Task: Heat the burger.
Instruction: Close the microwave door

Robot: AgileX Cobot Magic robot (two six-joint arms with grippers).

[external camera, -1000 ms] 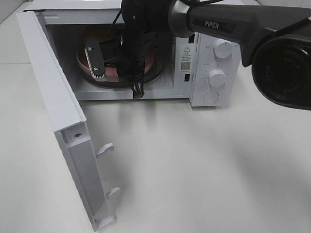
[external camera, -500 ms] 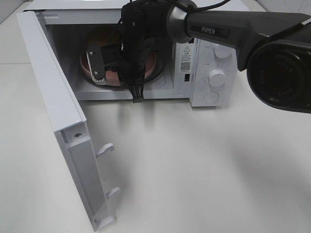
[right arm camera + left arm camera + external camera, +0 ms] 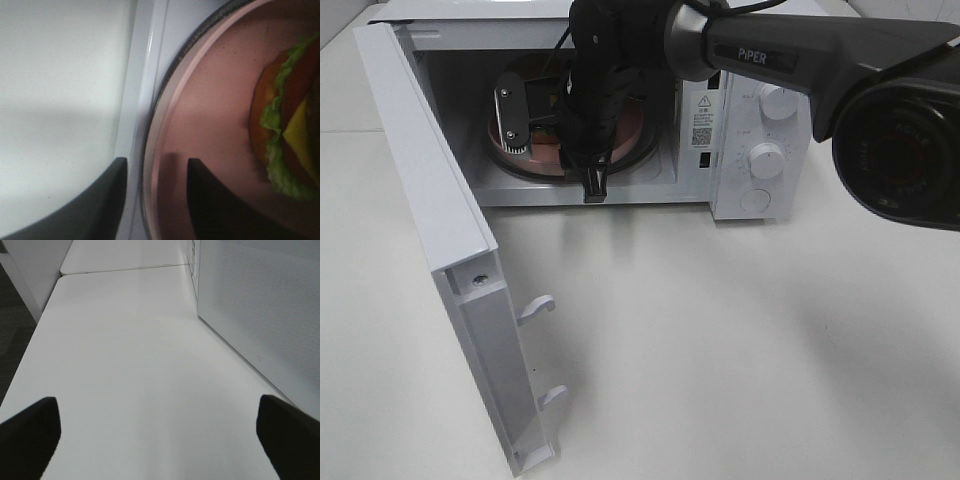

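Right pincer (image 3: 157, 162) is apart around the pink plate (image 3: 210, 100) rim inside the microwave (image 3: 790, 150); burger (image 3: 280, 115) half cut off.

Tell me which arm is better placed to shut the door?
Probably left: the left pincer, open, is beside the door's outer face; the right pincer is inside the microwave, astride the plate's rim.

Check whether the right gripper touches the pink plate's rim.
Apart. Right wrist view: the right gripper straddles the rim of the pink plate, a gap on each side.
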